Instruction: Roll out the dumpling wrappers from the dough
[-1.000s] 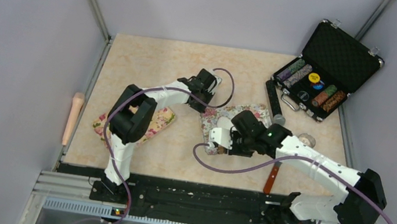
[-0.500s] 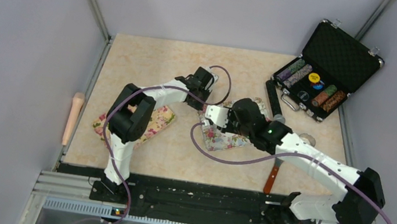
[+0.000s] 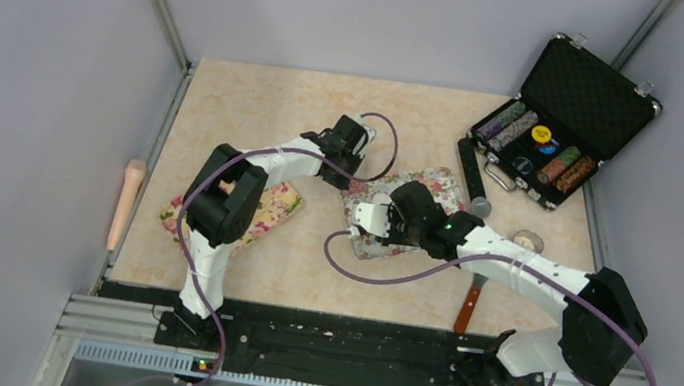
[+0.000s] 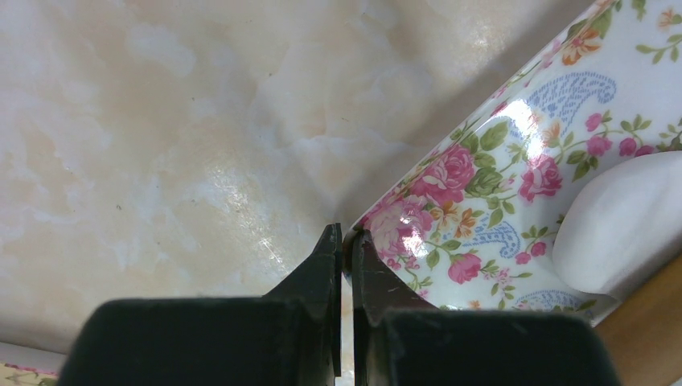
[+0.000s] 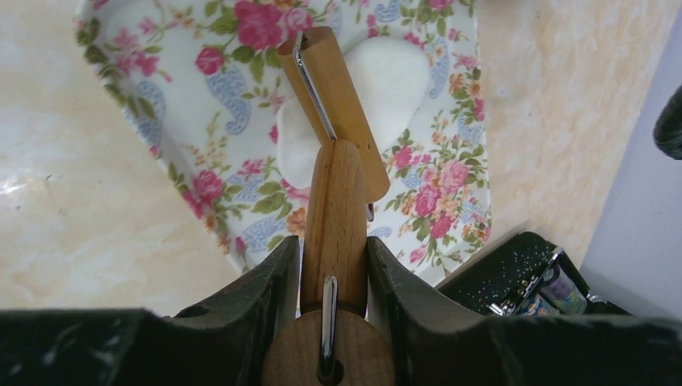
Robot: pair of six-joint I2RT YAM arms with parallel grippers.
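Rolling white dough lump (image 5: 398,80); right fingers (image 5: 269,277) clamp wooden roller (image 5: 334,201).
Risk: flowered mat (image 4: 499,185) skids if left fingers (image 4: 322,269), pinching its corner, slip.

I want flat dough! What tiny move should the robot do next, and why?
Probably push the wooden roller forward over the dough: the right gripper grips its handle, the drum rests on the thick-looking white lump, and the left gripper pinches the floral mat's edge.
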